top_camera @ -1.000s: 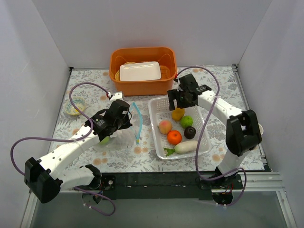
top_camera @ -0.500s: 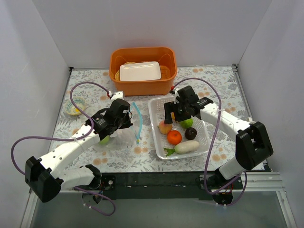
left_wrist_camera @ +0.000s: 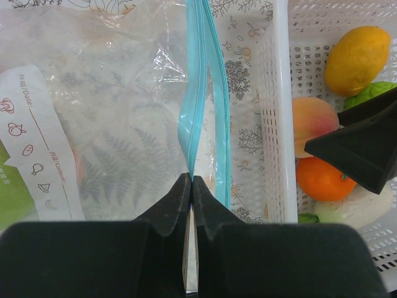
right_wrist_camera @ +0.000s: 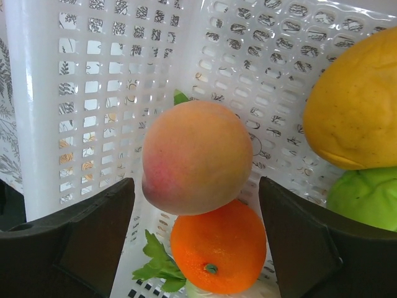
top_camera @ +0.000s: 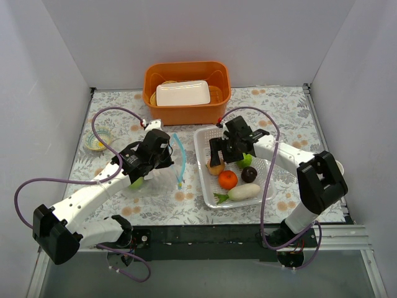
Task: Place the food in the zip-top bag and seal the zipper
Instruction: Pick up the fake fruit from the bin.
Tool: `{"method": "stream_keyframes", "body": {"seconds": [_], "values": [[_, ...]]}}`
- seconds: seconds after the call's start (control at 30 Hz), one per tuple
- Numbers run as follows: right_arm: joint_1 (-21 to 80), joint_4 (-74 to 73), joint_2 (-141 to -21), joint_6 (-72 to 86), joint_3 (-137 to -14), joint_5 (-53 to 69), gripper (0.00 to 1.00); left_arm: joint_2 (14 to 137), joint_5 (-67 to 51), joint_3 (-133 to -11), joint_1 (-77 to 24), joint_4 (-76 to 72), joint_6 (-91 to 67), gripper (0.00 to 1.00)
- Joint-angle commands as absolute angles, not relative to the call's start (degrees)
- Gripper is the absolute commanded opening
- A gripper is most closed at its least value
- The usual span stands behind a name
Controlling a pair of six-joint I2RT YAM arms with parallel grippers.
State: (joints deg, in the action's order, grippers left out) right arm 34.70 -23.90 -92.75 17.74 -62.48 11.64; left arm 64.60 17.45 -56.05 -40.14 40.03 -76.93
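Note:
The clear zip-top bag (top_camera: pixel 155 183) lies left of the white mesh basket (top_camera: pixel 201 139), with a green apple (top_camera: pixel 137 182) inside it. My left gripper (top_camera: pixel 166 162) is shut on the bag's mouth edge, pinching the blue-teal zipper (left_wrist_camera: pixel 197 105) partway along its length. My right gripper (top_camera: pixel 218 160) is open and low in the basket, one finger either side of the peach (right_wrist_camera: pixel 195 155), not touching it. Below the peach lies the orange (right_wrist_camera: pixel 218 245). The yellow mango (right_wrist_camera: pixel 356 112), a green apple (right_wrist_camera: pixel 366 198), the dark purple fruit (top_camera: pixel 249 174) and the white radish (top_camera: pixel 244 191) are also in the basket.
An orange bin (top_camera: pixel 186 115) holding a white tray (top_camera: pixel 182 93) stands behind the basket. A small patterned bowl lies at the far left. White walls close in the table on three sides.
My right gripper has moved left and toward me inside the basket, from above the mango to around the peach, staying open. The left gripper has held still on the bag.

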Motion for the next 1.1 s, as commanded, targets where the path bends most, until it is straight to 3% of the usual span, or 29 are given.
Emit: {"method": "stream_keyframes", "body": {"seconds": [0.0,0.13,0.23,0.27,0.37,1.07], "values": [[35.6,-21.9,-93.6,18.5,-64.5,12.3,0.87,63.6,17.7,-57.4,-40.2,39.6,-76.7,0.00],[35.7,-22.8,-94.6,18.5,-65.4,11.7,0.82,63.4,17.8,-57.5,-40.2,39.7,-76.7,0.00],[35.9,-23.1,-94.7,18.5,-65.7,11.4,0.68,63.3,17.8,-57.3,-40.2,39.6,-76.9,0.00],[36.0,-23.2,-94.6,18.6,-65.7,11.1,0.57,63.3,17.8,-57.3,-40.2,39.6,-76.9,0.00],[36.0,-23.5,-93.9,18.7,-65.6,10.3,0.47,63.4,17.6,-57.1,-40.2,39.6,-76.9,0.00],[36.1,-19.6,-82.8,25.4,-65.0,13.7,0.40,63.3,17.8,-57.2,-40.2,38.8,-76.2,0.00]]}}
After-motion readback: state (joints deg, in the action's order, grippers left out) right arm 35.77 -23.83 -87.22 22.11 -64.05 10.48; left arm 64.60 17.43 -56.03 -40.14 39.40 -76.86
